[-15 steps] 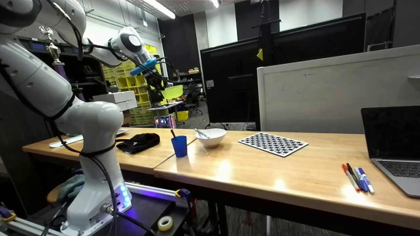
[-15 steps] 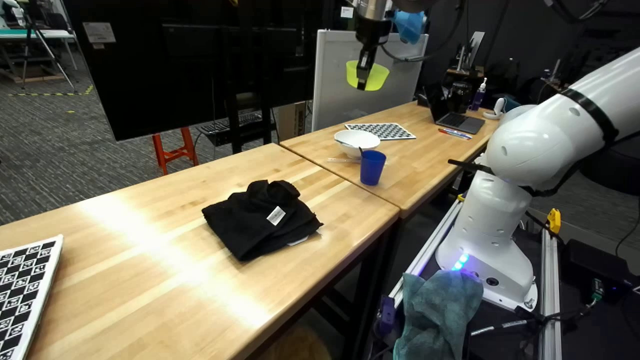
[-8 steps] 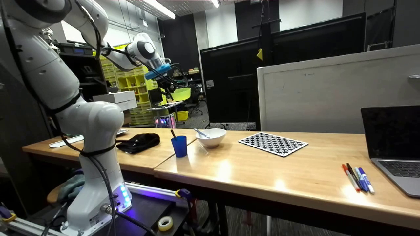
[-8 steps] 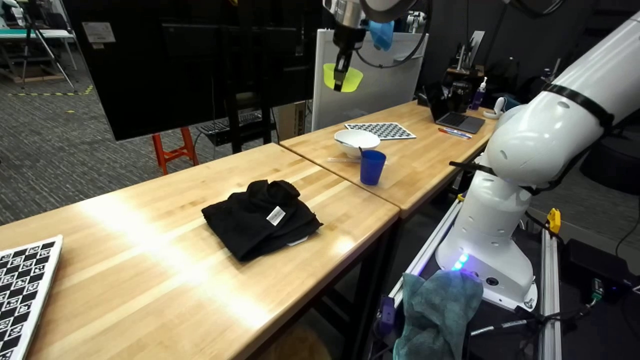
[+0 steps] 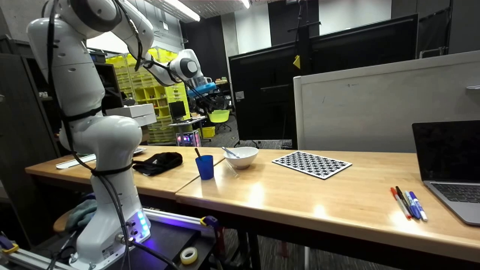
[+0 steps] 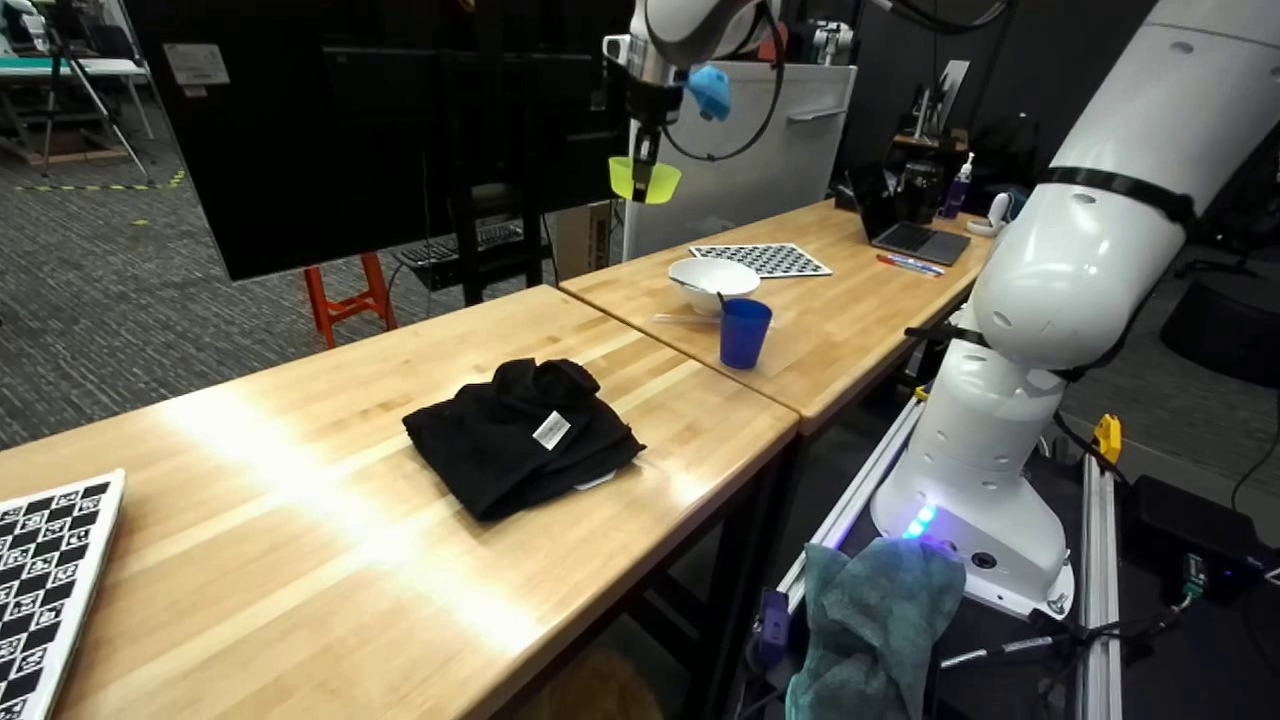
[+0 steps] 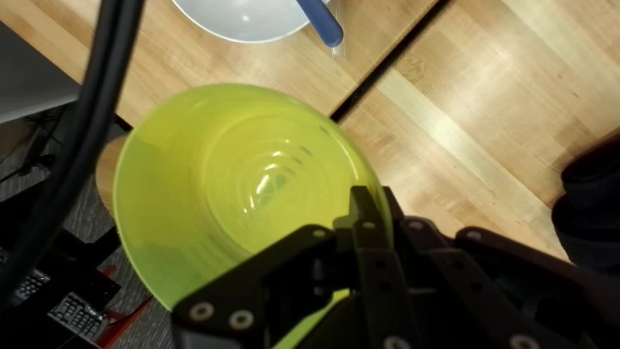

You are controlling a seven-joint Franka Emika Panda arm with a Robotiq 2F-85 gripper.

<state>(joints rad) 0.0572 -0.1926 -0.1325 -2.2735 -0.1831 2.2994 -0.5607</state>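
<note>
A translucent yellow-green bowl (image 7: 271, 145) hangs in the air, held by its rim. My gripper (image 7: 382, 203) is shut on that rim, one finger inside the bowl and one outside. The bowl looks empty. In an exterior view the bowl (image 6: 664, 186) and gripper (image 6: 641, 196) are high above the far edge of the tables. The bowl also shows in an exterior view (image 5: 219, 116). Below stand a white bowl (image 5: 244, 160) with a blue-handled utensil (image 7: 322, 22) and a blue cup (image 5: 205, 168) with a dark stick in it.
A folded black cloth (image 6: 520, 440) lies on the wooden table (image 6: 230, 540). A checkered board (image 5: 313, 165), several pens (image 5: 408, 204) and a laptop (image 5: 455, 191) lie farther along. Another checkered board (image 6: 50, 580) is at the edge. A whiteboard (image 5: 382, 108) and dark screens (image 5: 262, 101) stand behind.
The arm has swung, carrying the yellow-green bowl rightward and lower in an exterior view, leftward and slightly lower in an exterior view. The grip stays shut; the table items have not moved.
</note>
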